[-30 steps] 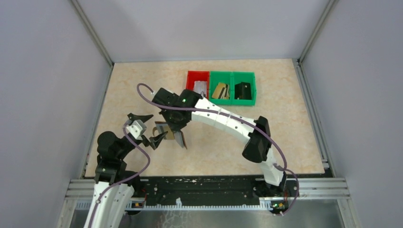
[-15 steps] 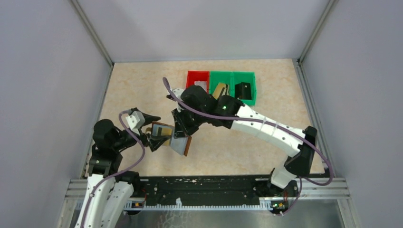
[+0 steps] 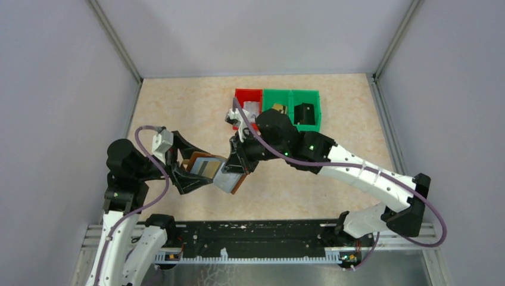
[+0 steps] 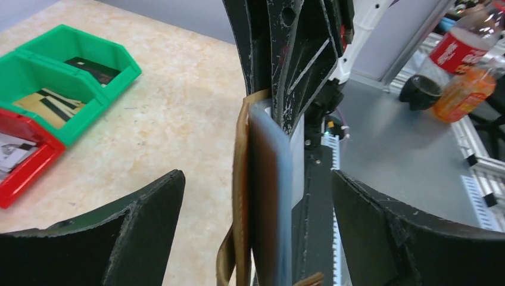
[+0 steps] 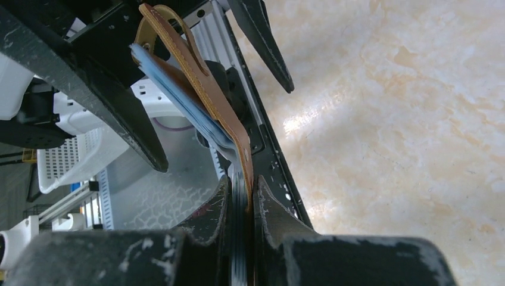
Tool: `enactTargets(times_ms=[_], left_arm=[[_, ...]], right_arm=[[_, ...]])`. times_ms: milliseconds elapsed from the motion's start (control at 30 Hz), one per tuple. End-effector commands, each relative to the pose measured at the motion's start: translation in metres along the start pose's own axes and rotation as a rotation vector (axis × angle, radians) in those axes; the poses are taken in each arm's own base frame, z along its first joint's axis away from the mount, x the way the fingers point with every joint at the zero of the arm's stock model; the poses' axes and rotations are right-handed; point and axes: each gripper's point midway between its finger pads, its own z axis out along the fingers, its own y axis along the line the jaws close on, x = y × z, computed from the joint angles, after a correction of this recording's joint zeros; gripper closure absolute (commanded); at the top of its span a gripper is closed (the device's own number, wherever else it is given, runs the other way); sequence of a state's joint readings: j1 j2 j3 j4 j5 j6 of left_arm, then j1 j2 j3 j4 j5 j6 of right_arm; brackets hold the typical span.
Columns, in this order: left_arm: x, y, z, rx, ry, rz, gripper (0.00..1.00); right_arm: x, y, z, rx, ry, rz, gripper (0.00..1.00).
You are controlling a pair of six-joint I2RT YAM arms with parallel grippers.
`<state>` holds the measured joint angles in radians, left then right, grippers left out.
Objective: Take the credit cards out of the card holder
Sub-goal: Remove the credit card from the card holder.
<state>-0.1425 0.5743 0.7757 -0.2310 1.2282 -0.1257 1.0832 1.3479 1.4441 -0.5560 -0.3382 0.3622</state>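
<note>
Noted the right end effector (image 5: 241, 196) clenched on the card holder (image 5: 202, 80) and the pale plastic card sleeves inside it, held open over the desk (image 3: 178, 107) at mid-frame in the top view. Recorded the left end effector (image 4: 257, 179) released, fingers (image 4: 143, 226) spread either side of the holder, apart from it. Could not count the cards, seen edge-on in the wrist views and cut off at the bottom of the left wrist view.

No legible text anywhere but the white Coca-Cola script on the red-labelled bottle (image 4: 461, 47)
</note>
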Motion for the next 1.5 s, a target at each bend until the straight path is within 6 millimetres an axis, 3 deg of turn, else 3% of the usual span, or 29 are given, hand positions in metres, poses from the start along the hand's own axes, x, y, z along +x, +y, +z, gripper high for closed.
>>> enactTargets(times_ms=[0, 200, 400, 567, 767, 1067, 1333, 1467], left_arm=[[-0.017, -0.021, -0.001, 0.085, -0.018, -0.017, 0.04], [-0.027, -0.009, 0.0, 0.0, -0.052, -0.021, 0.08], [-0.034, 0.007, 0.001, -0.081, -0.079, -0.044, 0.26], [-0.042, 0.007, 0.0, -0.108, -0.108, -0.027, 0.39], [-0.043, -0.017, -0.003, -0.043, -0.118, -0.002, 0.39], [-0.042, -0.016, -0.007, -0.086, -0.146, 0.028, 0.44], [-0.05, -0.002, -0.007, -0.162, -0.198, -0.001, 0.53], [-0.057, -0.014, -0.005, -0.098, -0.203, -0.037, 0.55]], right_arm=[[-0.045, 0.019, -0.029, -0.056, -0.224, -0.107, 1.0], [-0.055, 0.022, -0.048, -0.053, -0.325, -0.13, 1.0], [-0.058, 0.025, -0.054, -0.06, -0.338, -0.121, 1.0], [-0.058, 0.028, -0.055, -0.074, -0.338, -0.114, 1.0], [-0.063, 0.028, -0.063, -0.073, -0.37, -0.104, 1.0], [-0.068, 0.043, -0.064, -0.17, -0.391, -0.064, 1.0], [-0.062, 0.052, -0.054, -0.241, -0.348, -0.027, 1.0], [-0.059, 0.051, -0.052, -0.241, -0.339, -0.028, 1.0]])
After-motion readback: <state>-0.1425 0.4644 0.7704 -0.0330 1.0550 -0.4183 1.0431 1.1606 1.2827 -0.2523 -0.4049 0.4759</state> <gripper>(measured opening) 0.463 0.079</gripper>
